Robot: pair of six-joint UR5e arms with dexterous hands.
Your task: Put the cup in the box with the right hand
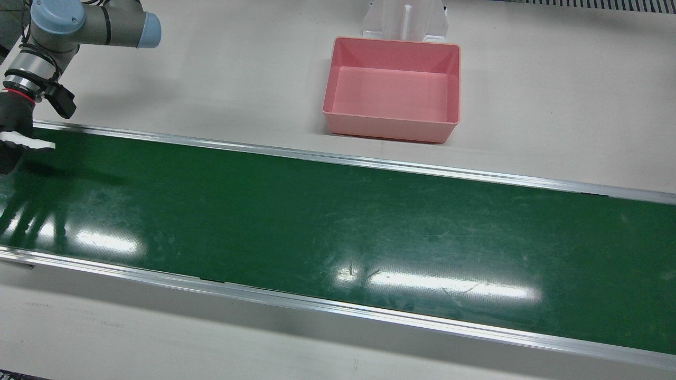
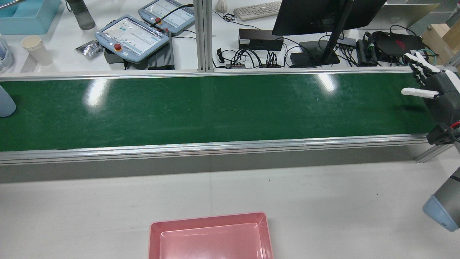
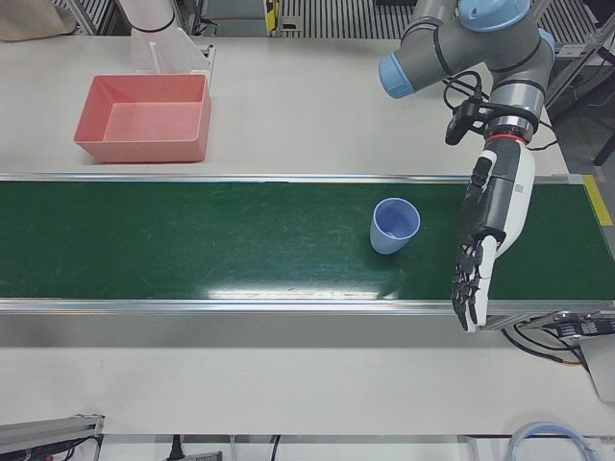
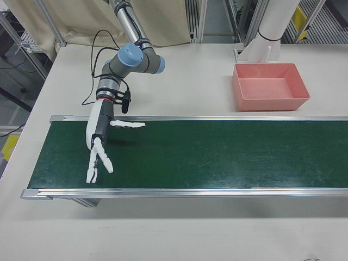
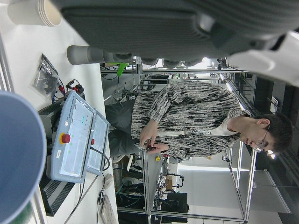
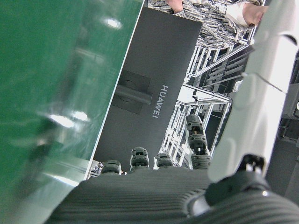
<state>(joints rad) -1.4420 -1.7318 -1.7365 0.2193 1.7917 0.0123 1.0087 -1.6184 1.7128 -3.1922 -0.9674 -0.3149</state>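
From my seat the green belt [image 1: 338, 232] runs as a long band across the front view, framed by silver rails top and bottom, and nearly all of its surface there is bare, with only glare patches on it. My right hand [image 4: 98, 142] hangs over the belt's left end in the right-front view, fingers spread and pointing down toward the lower rail, one finger stuck out sideways to the right; it holds nothing. In the rear view the same hand sits at the far right edge of the frame, above the belt. My left hand [image 3: 485, 230] shows in the left-front view at the right side of the frame, stretched straight down across the belt with its fingertips over the lower rail, fingers extended and empty. The cup [image 3: 394, 226] stands upright on the belt just left of that hand, near the middle-right of that frame, apart from the fingers. It is pale blue, plain, tapering toward its base, mouth open upward; I can see nothing in it. In the rear view only a sliver of it appears at the left edge. The pink box [image 1: 392, 88] sits on the pale table above the belt at top centre of the front view, clear of the rail, rectangular, open-topped and empty.
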